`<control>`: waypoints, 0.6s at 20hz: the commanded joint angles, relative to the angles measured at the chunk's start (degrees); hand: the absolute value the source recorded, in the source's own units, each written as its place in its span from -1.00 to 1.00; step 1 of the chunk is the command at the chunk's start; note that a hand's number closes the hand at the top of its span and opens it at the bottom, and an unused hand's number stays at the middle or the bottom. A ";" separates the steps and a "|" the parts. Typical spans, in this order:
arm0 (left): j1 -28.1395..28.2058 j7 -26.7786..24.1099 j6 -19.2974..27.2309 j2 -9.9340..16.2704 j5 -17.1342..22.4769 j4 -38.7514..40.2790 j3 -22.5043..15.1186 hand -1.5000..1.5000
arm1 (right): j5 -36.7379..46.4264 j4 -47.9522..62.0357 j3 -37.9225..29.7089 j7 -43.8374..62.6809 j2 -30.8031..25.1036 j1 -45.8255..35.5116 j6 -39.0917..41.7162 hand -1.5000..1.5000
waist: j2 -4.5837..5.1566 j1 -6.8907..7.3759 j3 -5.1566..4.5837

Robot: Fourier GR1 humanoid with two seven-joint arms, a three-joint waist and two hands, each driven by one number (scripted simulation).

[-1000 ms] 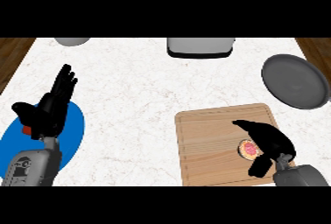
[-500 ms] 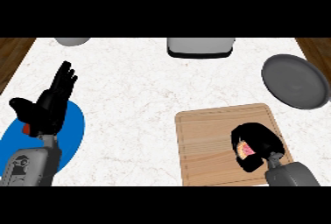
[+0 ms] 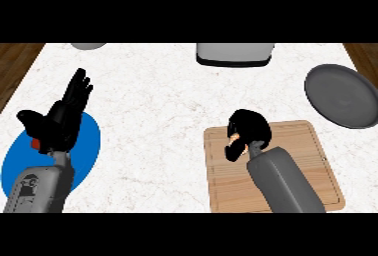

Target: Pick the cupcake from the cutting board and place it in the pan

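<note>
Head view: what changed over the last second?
The right hand closed round the cupcake on the cutting board and moved from the board's right side to its upper left corner; only a sliver of the cupcake shows between the fingers. Whether it is lifted clear of the board cannot be told. The left hand stayed open over the blue plate; the pan did not move.

Wooden cutting board, marble-look counter

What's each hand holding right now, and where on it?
Right hand is curled round the cupcake, mostly hiding it, above the cutting board; exact hold point cannot be told. Left hand is open, holding nothing.
</note>
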 commanded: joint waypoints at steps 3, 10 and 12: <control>-0.10 -0.42 0.61 0.35 -0.52 0.81 0.70 0.00 | 10.51 -3.07 2.67 5.05 1.56 -2.76 -16.38 1.00 | -0.37 -1.54 -0.04; 2.56 -2.10 0.73 -0.11 -0.35 0.41 1.23 0.00 | 13.23 -12.85 -1.14 6.69 -2.38 -4.48 -21.43 1.00 | -0.47 -2.08 -0.04; 1.67 2.06 1.28 -0.99 -1.40 -2.97 -1.12 0.00 | 15.96 -8.37 -2.56 8.79 -1.09 -8.55 -23.93 1.00 | -0.34 -1.27 -0.01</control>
